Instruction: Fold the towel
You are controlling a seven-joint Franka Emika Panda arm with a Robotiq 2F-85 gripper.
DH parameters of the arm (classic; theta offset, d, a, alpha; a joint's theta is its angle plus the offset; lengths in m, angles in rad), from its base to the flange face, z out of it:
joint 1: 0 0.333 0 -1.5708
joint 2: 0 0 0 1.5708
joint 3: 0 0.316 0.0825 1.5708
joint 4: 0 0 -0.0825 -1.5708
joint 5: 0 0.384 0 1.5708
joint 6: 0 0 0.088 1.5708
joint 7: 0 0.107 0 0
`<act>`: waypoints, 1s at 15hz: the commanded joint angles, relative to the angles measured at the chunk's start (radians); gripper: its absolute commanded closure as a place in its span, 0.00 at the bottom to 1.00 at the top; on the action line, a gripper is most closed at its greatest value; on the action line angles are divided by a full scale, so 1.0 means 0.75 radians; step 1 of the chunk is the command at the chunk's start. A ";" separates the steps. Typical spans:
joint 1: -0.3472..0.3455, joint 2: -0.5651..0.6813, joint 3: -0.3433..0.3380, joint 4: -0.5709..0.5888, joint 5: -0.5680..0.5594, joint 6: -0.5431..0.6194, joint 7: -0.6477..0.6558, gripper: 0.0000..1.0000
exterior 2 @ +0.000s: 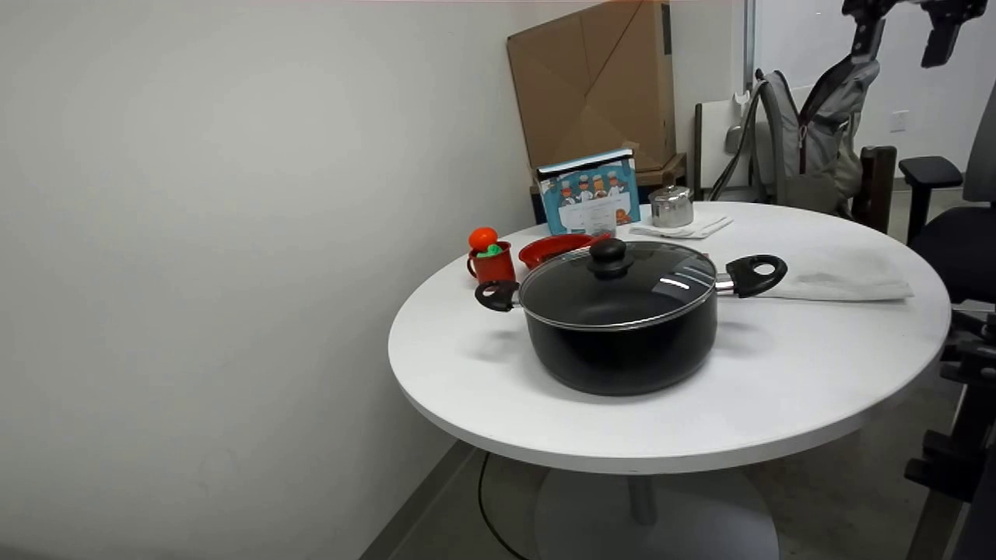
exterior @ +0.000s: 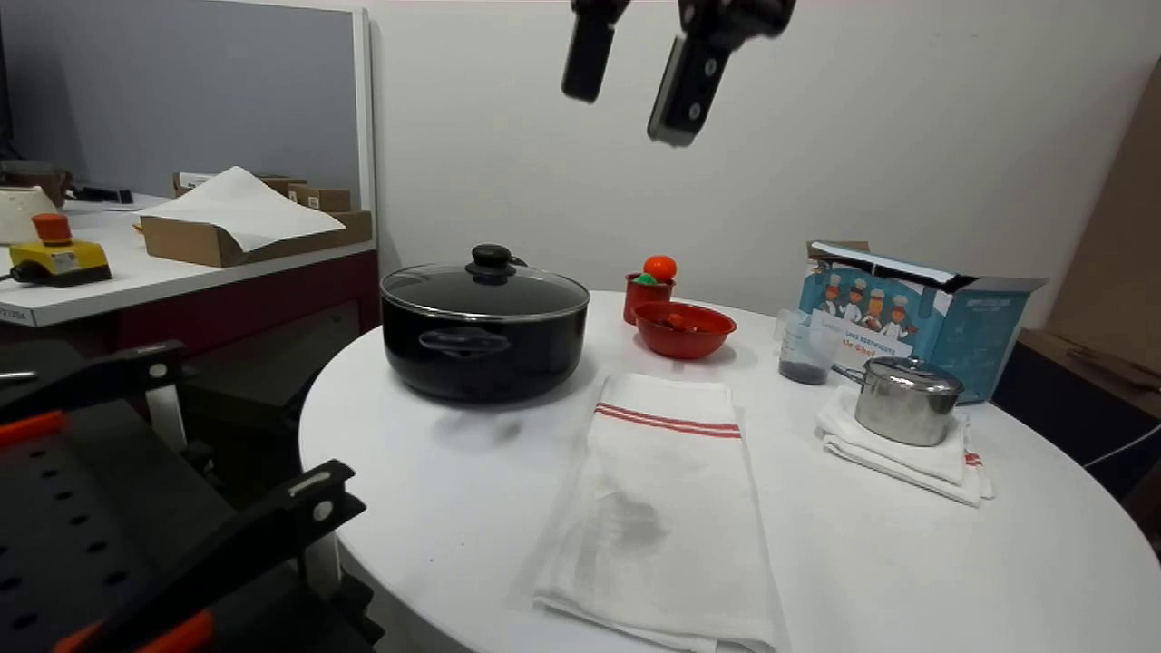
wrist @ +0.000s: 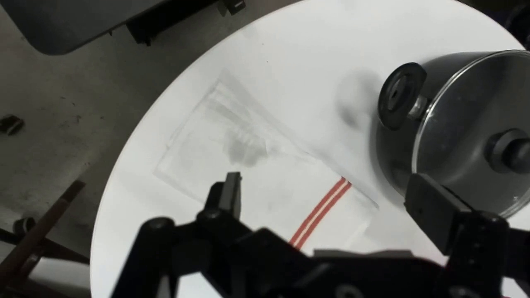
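Observation:
The white towel [exterior: 676, 517] lies flat as a long strip on the table, with two thin red stripes across its far end. Its near end shows more than one layer of edge. In an exterior view the towel [exterior 2: 848, 288] is partly hidden behind the black pot. In the wrist view the towel [wrist: 277, 182] lies below the jaws, which cover part of its striped end. My gripper [exterior: 628, 109] is open and empty, high above the table and apart from the towel. It also shows at the top right of an exterior view [exterior 2: 899, 58] and in the wrist view [wrist: 323, 182].
The lidded black pot [exterior: 485, 340] stands beside the towel. A red bowl [exterior: 685, 328], red cup [exterior: 646, 297], measuring cup [exterior: 805, 349] and blue box [exterior: 916, 317] stand at the back. A small metal pot [exterior: 907, 404] sits on a folded white napkin [exterior: 907, 462].

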 commanded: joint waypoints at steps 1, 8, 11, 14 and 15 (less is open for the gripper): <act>-0.010 0.241 0.031 0.061 0.047 0.078 -0.022 0.00; -0.080 0.558 0.049 0.159 0.061 0.177 -0.025 0.00; -0.125 0.656 0.054 0.211 0.057 0.191 -0.021 0.00; -0.157 0.732 0.066 0.228 0.030 0.280 -0.022 0.00; -0.165 0.756 0.073 0.233 0.033 0.308 -0.021 0.00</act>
